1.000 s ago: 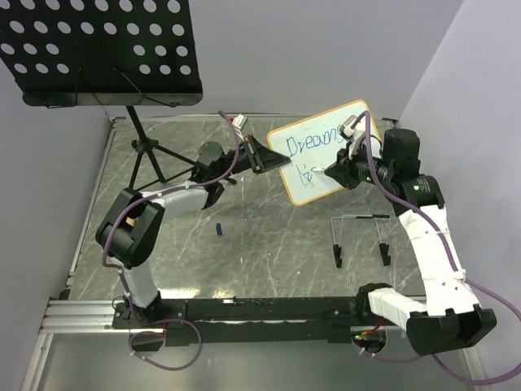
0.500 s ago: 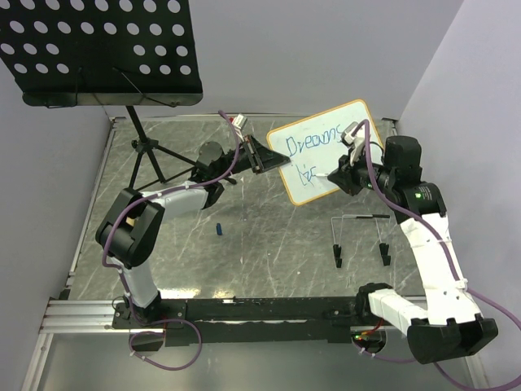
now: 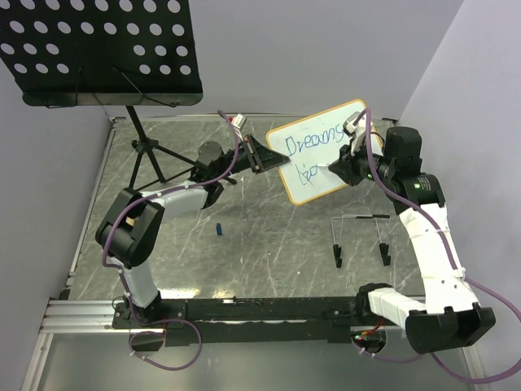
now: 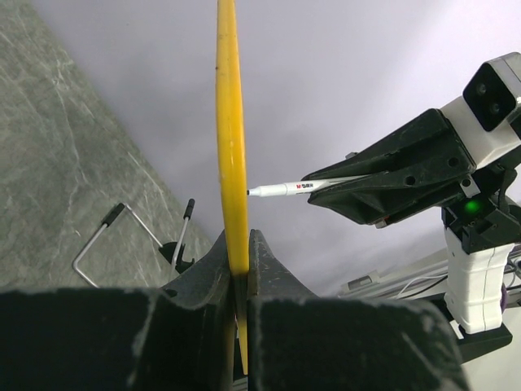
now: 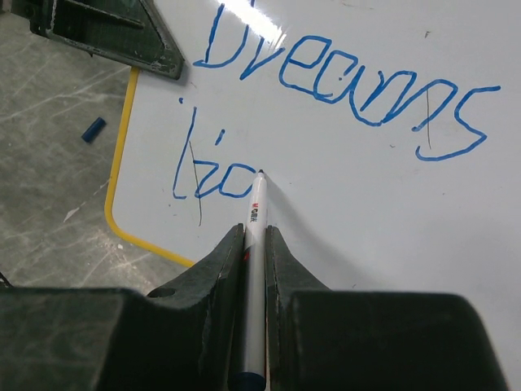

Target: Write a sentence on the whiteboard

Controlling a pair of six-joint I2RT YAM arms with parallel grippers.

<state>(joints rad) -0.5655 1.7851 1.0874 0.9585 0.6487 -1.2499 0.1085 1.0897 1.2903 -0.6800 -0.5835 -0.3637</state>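
Observation:
The whiteboard [image 3: 346, 122] is held tilted above the table, and my left gripper [image 3: 262, 159] is shut on its left edge. From the left wrist view I see the board edge-on as a yellow strip [image 4: 230, 122] clamped between my left gripper's [image 4: 238, 236] jaws. My right gripper [image 3: 332, 169] is shut on a white marker [image 5: 256, 220] whose tip touches the board. The sentence reads "Dreams" [image 5: 342, 81] in blue, with a few letters of a second line [image 5: 207, 173] under it. The marker tip rests at the end of that second line.
A black perforated music-stand tray [image 3: 98, 49] stands at the back left, its tripod legs [image 3: 146, 159] on the marble table. A blue marker cap [image 3: 219, 229] lies mid-table. A wire stand [image 3: 362, 236] sits below the board, near the right arm.
The right gripper has moved the marker over the board's second line, which has gained a round blue stroke. The left gripper and the board have stayed still.

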